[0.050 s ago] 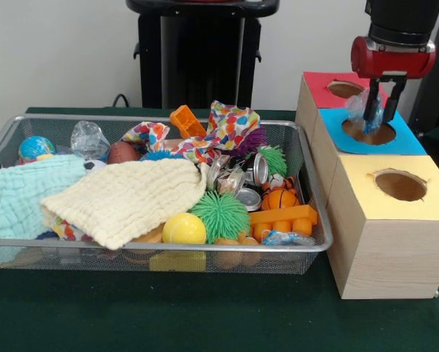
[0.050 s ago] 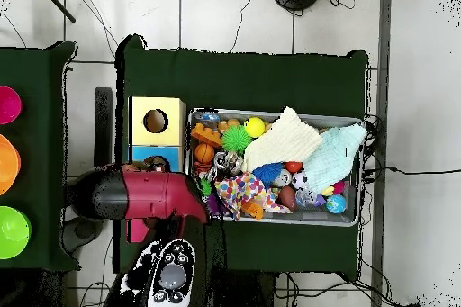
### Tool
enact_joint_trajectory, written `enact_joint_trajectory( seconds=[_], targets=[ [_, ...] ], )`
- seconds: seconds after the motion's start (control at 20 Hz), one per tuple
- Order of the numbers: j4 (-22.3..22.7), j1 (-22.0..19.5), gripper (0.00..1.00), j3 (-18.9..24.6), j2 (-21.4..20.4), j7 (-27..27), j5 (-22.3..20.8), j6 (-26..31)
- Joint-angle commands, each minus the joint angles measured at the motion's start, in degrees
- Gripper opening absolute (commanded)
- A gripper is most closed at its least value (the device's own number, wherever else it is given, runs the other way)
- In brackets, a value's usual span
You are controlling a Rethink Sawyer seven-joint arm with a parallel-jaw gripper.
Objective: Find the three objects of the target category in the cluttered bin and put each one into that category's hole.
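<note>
Crumpled clear plastic wrapper (image 1: 365, 110) is hanging between the fingers of the red and black gripper (image 1: 382, 114), clamped on it. It is sitting directly over the round hole in the blue-topped wooden box (image 1: 335, 117), the middle box in a row of 3. Key relation: wrapper is straight above the hole, hanging roughly vertical, so the drop looks like a pure release, no sideways travel needed. My read: this is 1 of the 3 target items at the point of release.

Red-topped wooden box (image 1: 318, 84) is sitting behind the blue one, yellow-topped wooden box (image 1: 366, 172) in front, each with its own hole. Both holes are looking empty from here.

Silver wire-mesh bin (image 1: 316, 246) is lying beside the boxes, well apart from the gripper. Another crumpled clear plastic piece (image 1: 88, 138) is showing at the bin's far corner, plus a clear blue-tinted wrapper (image 1: 282, 237) at the near edge, just beside the orange plastic block (image 1: 282, 218). Those are likely the remaining 2 candidates. The cream knitted cloth (image 1: 128, 198) and mint cloth (image 1: 25, 194) are covering much of the bin, so more could be hidden under them.

In the overhead view the arm is partly covering the red and blue boxes, so the hold can't be confirmed there.
</note>
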Motion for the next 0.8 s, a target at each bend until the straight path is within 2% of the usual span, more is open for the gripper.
enact_joint_trajectory(
  seconds=[0.05,0.2,0.25,0.4,0.8],
  targets=[
    [3.0,-1.9,1.0,1.2,3.9,14.4,2.1,-1.2],
    [3.8,-2.9,1.0,1.9,3.5,13.5,2.2,-2.3],
    [4.0,-3.2,0.0,2.3,3.3,13.0,2.2,-3.0],
    [4.5,-3.2,0.0,2.4,3.0,14.4,3.3,-3.1],
    [5.6,-3.2,0.0,2.8,2.2,13.5,3.2,-2.5]
  ],
)
